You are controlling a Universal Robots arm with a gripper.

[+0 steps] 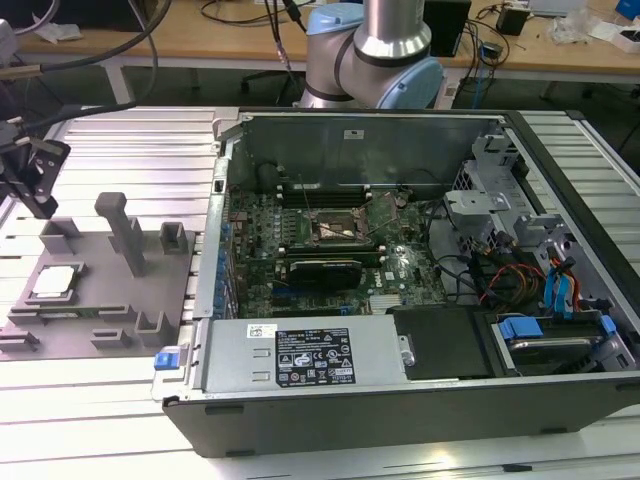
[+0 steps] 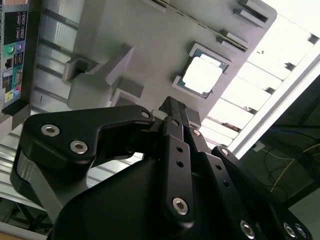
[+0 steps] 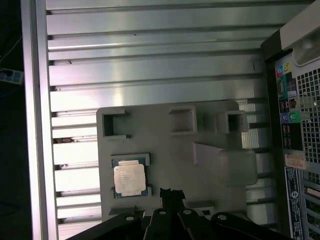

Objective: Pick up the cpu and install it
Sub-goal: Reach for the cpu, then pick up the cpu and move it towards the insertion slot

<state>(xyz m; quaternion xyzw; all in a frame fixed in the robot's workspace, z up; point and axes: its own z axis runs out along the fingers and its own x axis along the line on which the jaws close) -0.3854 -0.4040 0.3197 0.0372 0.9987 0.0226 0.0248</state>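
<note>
Now | claw [image 3: 171,193] closed, empty, near cpu [image 3: 130,180] on grey fixture [image 3: 165,147] | exterior view adds motherboard [image 1: 395,262]

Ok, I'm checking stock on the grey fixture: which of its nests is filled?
The low square nest on the exterior view's left of the grey fixture: the cpu lies flat in it. The U-shaped blocks hold nothing.

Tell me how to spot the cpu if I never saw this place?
Find the big open computer case, then look to the exterior view's left for the flat grey fixture plate beside it. The cpu lies in a pocket there: the only shiny silver-white square among grey plastic blocks.
</note>
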